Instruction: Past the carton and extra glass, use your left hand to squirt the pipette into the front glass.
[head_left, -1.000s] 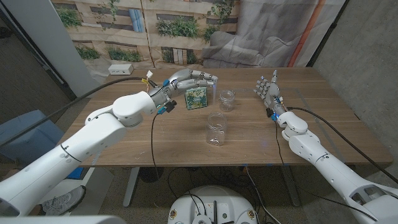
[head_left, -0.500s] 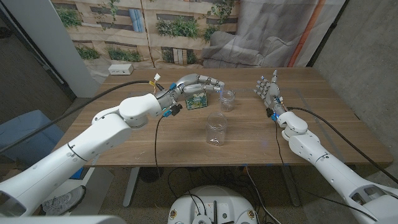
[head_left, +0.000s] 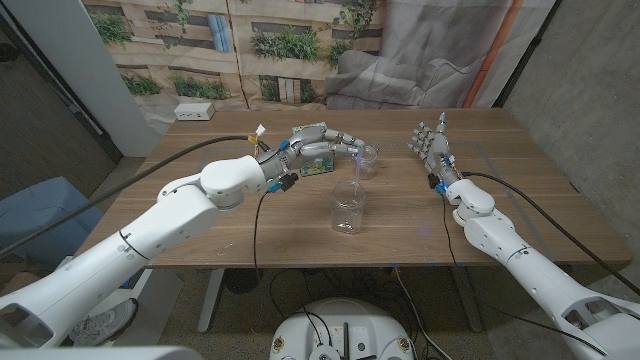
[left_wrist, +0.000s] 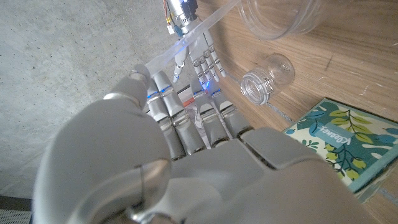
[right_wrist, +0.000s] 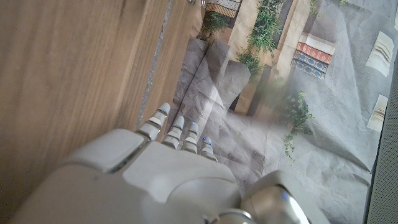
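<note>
The left hand (head_left: 325, 143) reaches over the carton (head_left: 318, 160), pinching the clear pipette (left_wrist: 196, 26) in its fingers. The front glass (head_left: 349, 206) stands at six o'clock from the extra glass (head_left: 367, 160). The right hand (head_left: 432, 146) stands upright with fingers apart, holding nothing.

The head view is evenly lit and sharp, with only soft shadows on the wooden table (head_left: 400, 215). Its edges bend like a wide lens. In the left wrist view the left hand (left_wrist: 155, 162) at lower centre is near and blurred. The right wrist view shows a soft, hazy background at upper right.
</note>
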